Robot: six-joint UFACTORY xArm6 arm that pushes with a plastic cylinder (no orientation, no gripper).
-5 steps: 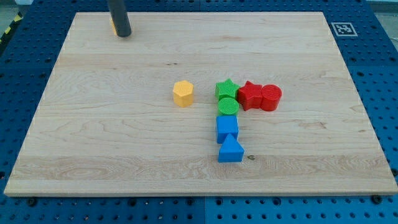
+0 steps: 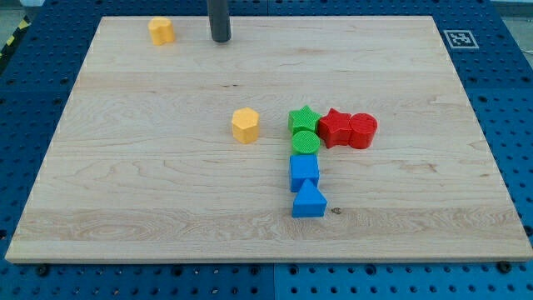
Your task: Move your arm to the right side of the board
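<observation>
My tip (image 2: 221,38) rests on the wooden board (image 2: 133,200) near its top edge, left of centre. A small yellow block (image 2: 161,30) lies just to the left of the tip, apart from it. A yellow hexagonal block (image 2: 246,125) sits near the board's middle. To its right are a green star (image 2: 305,119) and a green cylinder (image 2: 306,141), then a red star (image 2: 335,127) touching a red cylinder (image 2: 363,131). Below the green ones lie a blue cube-like block (image 2: 304,172) and a blue triangle (image 2: 309,202). All these are well below and right of the tip.
A black-and-white marker tag (image 2: 460,38) is fixed at the board's top right corner. The board lies on a blue perforated table (image 2: 508,108).
My tip has slid to the right along the top edge, uncovering the small yellow block it stood in front of. No block has moved.
</observation>
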